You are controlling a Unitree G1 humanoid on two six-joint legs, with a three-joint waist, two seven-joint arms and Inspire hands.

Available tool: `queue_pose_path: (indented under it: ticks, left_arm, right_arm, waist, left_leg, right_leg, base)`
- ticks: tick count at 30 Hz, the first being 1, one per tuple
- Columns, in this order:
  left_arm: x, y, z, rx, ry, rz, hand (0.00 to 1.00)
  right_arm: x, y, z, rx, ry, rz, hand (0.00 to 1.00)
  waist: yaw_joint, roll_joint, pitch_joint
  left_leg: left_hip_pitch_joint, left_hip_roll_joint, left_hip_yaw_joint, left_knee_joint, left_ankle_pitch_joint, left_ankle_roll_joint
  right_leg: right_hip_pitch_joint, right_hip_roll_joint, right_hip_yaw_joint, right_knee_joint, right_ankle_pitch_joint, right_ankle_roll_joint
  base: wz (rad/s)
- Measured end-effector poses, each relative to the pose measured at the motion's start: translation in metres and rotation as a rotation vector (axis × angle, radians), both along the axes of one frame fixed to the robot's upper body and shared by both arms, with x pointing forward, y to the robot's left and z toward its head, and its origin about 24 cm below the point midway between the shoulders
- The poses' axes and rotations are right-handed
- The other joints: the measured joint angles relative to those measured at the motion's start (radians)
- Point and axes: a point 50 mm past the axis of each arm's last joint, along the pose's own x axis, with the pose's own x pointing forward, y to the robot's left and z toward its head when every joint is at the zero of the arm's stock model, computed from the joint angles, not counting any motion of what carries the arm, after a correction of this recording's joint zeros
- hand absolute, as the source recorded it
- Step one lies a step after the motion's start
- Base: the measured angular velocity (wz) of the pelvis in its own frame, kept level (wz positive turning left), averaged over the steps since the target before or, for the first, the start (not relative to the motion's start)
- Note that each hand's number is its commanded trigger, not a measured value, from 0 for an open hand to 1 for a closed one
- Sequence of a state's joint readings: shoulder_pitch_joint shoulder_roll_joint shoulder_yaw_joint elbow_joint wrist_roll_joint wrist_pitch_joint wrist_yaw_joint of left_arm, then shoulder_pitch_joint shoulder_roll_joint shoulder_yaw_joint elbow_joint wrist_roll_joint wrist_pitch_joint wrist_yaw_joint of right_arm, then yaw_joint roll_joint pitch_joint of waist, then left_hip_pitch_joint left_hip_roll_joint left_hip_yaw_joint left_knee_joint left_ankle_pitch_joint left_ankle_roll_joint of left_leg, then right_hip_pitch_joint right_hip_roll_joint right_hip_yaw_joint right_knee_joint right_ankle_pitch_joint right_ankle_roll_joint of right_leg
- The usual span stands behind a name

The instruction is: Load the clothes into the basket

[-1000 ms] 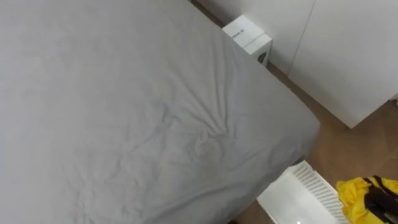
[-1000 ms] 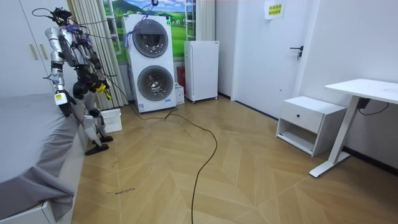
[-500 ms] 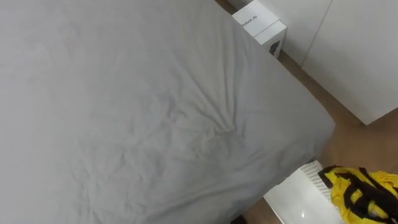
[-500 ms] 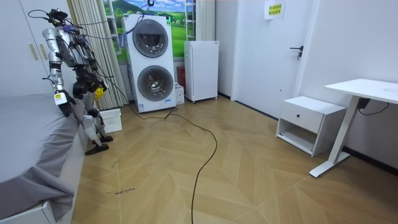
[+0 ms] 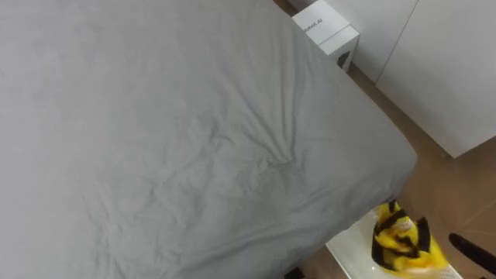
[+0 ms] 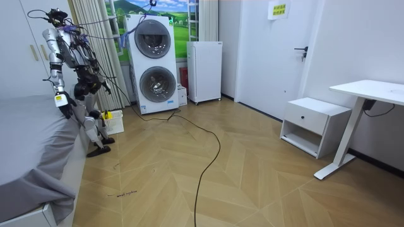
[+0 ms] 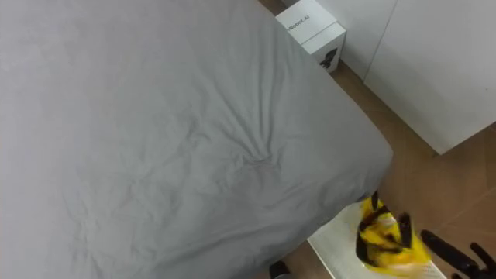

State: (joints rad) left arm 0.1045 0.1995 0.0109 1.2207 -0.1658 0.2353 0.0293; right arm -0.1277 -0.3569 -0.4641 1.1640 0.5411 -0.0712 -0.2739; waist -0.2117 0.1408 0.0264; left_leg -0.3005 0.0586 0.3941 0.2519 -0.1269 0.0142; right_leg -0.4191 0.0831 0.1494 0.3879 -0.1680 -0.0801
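The yellow and black garment (image 5: 403,244) is at the top of the white slatted basket (image 5: 349,249), free of any hand and blurred. The basket stands on the wooden floor by the corner of the grey bed (image 5: 155,139). My right hand (image 5: 471,248) is just to the right of the garment, its dark fingers (image 7: 449,252) straight and apart from the cloth. In the room view the garment (image 6: 105,115) is a yellow spot at the basket (image 6: 115,123) beside my legs. My left hand (image 6: 62,102) hangs at the bed's edge.
A white box (image 5: 329,31) sits on the floor by the bed's far side, next to a white wardrobe (image 5: 442,70). In the room view, stacked washing machines (image 6: 153,63), a white cabinet (image 6: 205,70), a nightstand (image 6: 314,123) and a desk (image 6: 372,91) stand further off.
The garment has left my right hand and dropped down and left onto the basket. The hand's fingers have straightened. My head view has shifted slightly.
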Motion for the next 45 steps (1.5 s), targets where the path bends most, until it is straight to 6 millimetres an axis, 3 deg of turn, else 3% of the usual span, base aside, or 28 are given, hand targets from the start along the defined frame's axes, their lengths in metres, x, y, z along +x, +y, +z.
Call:
queue_pose_path:
  ticks: [12,17,20,26,28,32,35,39,45]
  left_arm:
    - [-0.002,0.002,0.000,0.008,-0.001,0.000,0.00]
    - [-0.004,0.010,0.003,0.029,-0.002,0.003,0.00]
    - [-0.006,0.011,0.003,0.033,-0.001,0.001,0.00]
    - [-0.007,0.013,0.004,0.046,0.001,-0.007,0.00]
    - [-0.006,0.013,0.004,0.050,-0.005,-0.010,0.00]
    - [-0.009,0.015,0.005,0.074,-0.018,-0.030,0.00]
    - [-0.006,0.016,0.006,0.090,-0.031,-0.065,0.00]
    - [-0.002,0.017,0.008,0.148,-0.043,-0.123,0.00]
    - [0.007,0.011,0.008,0.208,-0.079,-0.163,0.00]
  right_arm:
    - [-0.004,0.000,-0.001,0.014,-0.010,-0.034,0.00]
    - [-0.006,0.000,-0.002,0.013,-0.004,-0.031,0.00]
    - [-0.012,-0.001,-0.003,0.007,0.012,-0.032,0.00]
    - [-0.032,0.001,-0.011,0.005,0.098,0.000,0.00]
    - [-0.043,0.008,-0.019,0.018,0.154,0.037,0.00]
    - [-0.056,0.029,-0.034,0.093,0.191,0.045,0.00]
    - [-0.068,0.045,-0.045,0.145,0.235,0.081,0.00]
    - [-0.081,0.074,-0.061,0.245,0.305,0.162,0.00]
    - [-0.092,0.097,-0.071,0.305,0.427,0.365,0.00]
  waist:
    - [0.008,-0.008,-0.0033]
    - [0.021,-0.030,-0.0151]
    - [0.026,-0.034,-0.0182]
    - [0.033,-0.046,-0.0167]
    - [0.056,-0.054,-0.0155]
    - [0.062,-0.075,-0.0135]
    - [0.079,-0.088,-0.0139]
    - [0.086,-0.109,-0.0211]
    - [0.110,-0.136,-0.0174]
  left_leg:
    - [0.035,0.002,-0.018,-0.001,0.000,0.000]
    - [0.046,0.000,-0.024,-0.009,0.000,0.000]
    - [0.062,0.001,-0.040,-0.014,0.000,0.000]
    - [0.117,-0.002,-0.070,-0.029,0.000,-0.001]
    - [0.143,-0.002,-0.073,-0.037,0.002,-0.002]
    - [0.178,-0.003,-0.100,-0.046,0.004,-0.005]
    - [0.197,-0.005,-0.125,-0.047,0.005,-0.005]
    - [0.212,-0.019,-0.165,-0.051,0.008,-0.005]
    - [0.225,-0.042,-0.234,-0.063,0.008,-0.004]
  right_leg:
    - [0.052,-0.003,-0.021,-0.028,0.004,0.002]
    - [0.059,-0.003,-0.023,-0.032,0.005,0.003]
    - [0.093,-0.003,-0.034,-0.064,0.014,0.004]
    - [0.181,-0.010,-0.071,-0.120,0.025,0.003]
    - [0.213,-0.010,-0.077,-0.138,0.029,0.003]
    - [0.262,-0.015,-0.102,-0.155,0.025,0.000]
    - [0.297,-0.025,-0.143,-0.170,0.024,-0.001]
    - [0.340,-0.036,-0.197,-0.190,0.018,-0.002]
    - [0.389,-0.054,-0.276,-0.214,0.010,-0.007]
  base:
    - [0.04]
    - [0.01]
    - [0.11]
    - [0.19]
    - [0.06]
    - [0.21]
    - [0.28]
    - [0.39]
    - [0.39]
